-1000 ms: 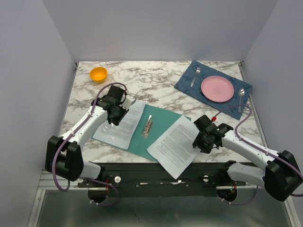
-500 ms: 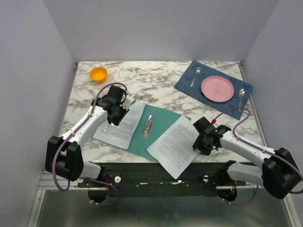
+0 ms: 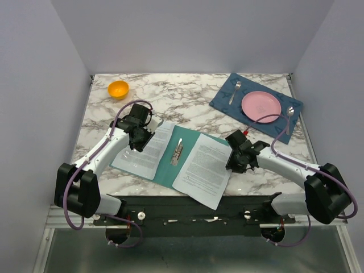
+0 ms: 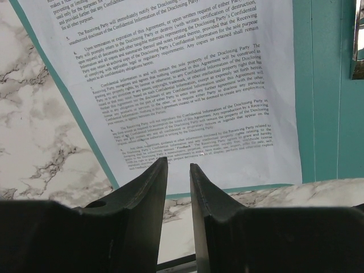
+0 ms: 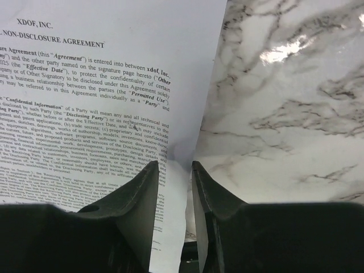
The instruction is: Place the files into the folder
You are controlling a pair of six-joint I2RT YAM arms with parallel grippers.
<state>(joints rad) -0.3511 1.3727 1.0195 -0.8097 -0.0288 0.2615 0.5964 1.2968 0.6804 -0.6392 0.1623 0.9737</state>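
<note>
The teal-green folder [image 3: 168, 172] lies open at the table's middle, seen as a green strip [image 4: 318, 85] in the left wrist view. One file [image 3: 145, 149] lies on its left half. My left gripper [image 3: 138, 139] stands over that sheet's [image 4: 187, 85] near edge, tips [image 4: 178, 162] narrowly apart with nothing between. A second file [image 3: 202, 169] lies skewed across the folder's right half and overhangs the near edge. My right gripper [image 3: 234, 162] is at its right edge. The jaws [image 5: 175, 163] are slightly open, and the sheet's [image 5: 85, 114] edge runs up between them.
A metal clip [image 3: 178, 152] sits on the folder's spine. An orange bowl [image 3: 118, 89] is at the back left. At the back right a blue placemat [image 3: 227, 96] carries a pink plate [image 3: 261, 106], a fork [image 3: 234, 91] and a spoon [image 3: 289, 116].
My right gripper has moved left and away from me, its jaws narrowing, and the right sheet has slid left with it further onto the folder. The left arm has stayed put.
</note>
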